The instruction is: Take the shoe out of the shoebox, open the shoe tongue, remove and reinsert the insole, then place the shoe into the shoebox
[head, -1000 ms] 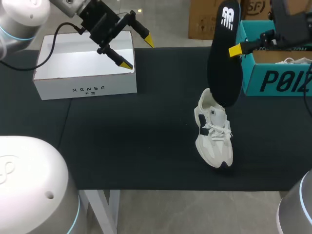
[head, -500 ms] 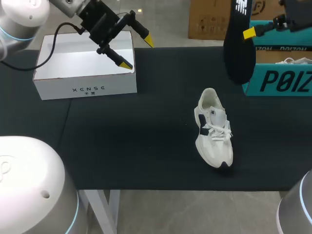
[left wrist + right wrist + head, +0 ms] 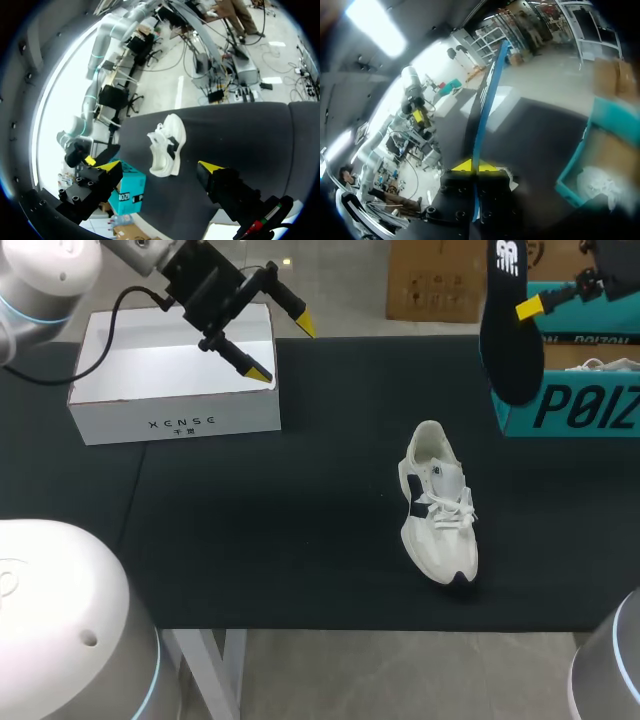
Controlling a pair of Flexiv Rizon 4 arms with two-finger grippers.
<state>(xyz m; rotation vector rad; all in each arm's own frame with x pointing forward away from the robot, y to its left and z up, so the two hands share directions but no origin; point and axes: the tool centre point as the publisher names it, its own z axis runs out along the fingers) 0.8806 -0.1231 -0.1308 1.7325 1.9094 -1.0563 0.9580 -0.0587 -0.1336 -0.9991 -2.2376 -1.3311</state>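
one raised end effector, pinching insole

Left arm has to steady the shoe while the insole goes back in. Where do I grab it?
Probably pinch the shoe across its toe end, left gripper coming straight down. It stands on its sole, toe towards the robot, so both sidewalls there are exposed, and the heel opening stays free for the insole.

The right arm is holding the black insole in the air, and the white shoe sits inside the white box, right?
Not quite. The head view shows the shoe lying on the black table, outside the white box. The right gripper does hold the insole aloft.
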